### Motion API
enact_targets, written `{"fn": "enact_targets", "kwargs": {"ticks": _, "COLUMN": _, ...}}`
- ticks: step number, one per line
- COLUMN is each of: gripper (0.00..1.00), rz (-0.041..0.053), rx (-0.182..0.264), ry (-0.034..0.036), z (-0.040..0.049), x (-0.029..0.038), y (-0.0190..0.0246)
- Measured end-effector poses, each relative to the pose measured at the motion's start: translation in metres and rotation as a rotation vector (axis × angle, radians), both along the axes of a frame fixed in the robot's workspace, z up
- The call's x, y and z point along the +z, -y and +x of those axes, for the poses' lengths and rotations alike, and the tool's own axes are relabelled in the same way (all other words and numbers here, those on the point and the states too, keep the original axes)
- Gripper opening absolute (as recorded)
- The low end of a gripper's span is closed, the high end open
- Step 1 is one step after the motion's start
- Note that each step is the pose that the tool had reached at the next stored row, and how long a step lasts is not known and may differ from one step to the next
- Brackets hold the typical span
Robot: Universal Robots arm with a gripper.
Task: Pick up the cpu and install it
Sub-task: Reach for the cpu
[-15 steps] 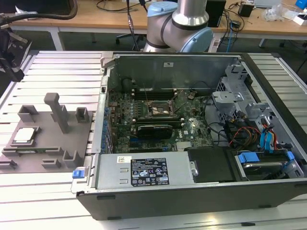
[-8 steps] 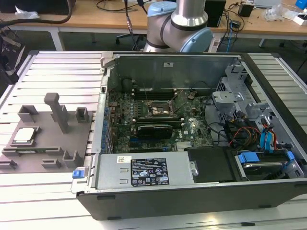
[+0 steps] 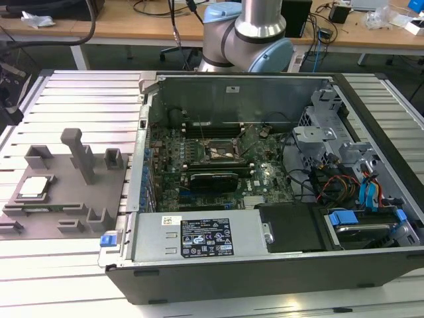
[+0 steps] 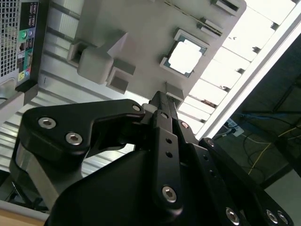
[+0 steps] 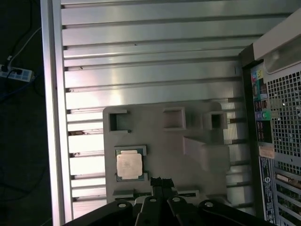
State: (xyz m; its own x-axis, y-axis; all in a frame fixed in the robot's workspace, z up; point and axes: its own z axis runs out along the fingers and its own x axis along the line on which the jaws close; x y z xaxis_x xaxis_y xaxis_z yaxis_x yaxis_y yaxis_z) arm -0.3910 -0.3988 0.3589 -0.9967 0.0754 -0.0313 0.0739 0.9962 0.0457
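Exterior view: the cpu [image 3: 34, 187] lies flat in a recess of the grey fixture plate [image 3: 66, 193] on the slatted bench [image 3: 79, 99], to the exterior view's left of the open computer case [image 3: 265, 273]. Second wrist view: end effector [image 4: 161, 97] closed, empty, clear of the cpu [image 4: 186, 58]. First wrist view: closed fingertips [image 5: 158, 181] near the seated cpu [image 5: 129, 165].

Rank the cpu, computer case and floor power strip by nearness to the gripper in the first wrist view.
1. cpu, seated in the grey holder just beside the gripper.
2. computer case, beyond the holder's edge.
3. power strip, down on the floor off the table.
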Motion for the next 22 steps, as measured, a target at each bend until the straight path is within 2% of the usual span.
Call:
{"fn": "enact_targets", "kwargs": {"ticks": 12, "gripper": 0.11, "rz": 0.0, "rx": 0.0, "ry": 0.0, "z": -0.0077, "x": -0.0243, "y": 0.0001}}
{"fn": "enact_targets", "kwargs": {"ticks": 19, "gripper": 0.11, "rz": 0.0, "rx": 0.0, "ry": -0.0001, "z": -0.0086, "x": -0.0335, "y": 0.0016}}
{"fn": "enact_targets", "kwargs": {"ticks": 22, "gripper": 0.11, "rz": -0.0001, "rx": 0.0, "ry": -0.0002, "z": -0.0087, "x": -0.0349, "y": 0.0019}}
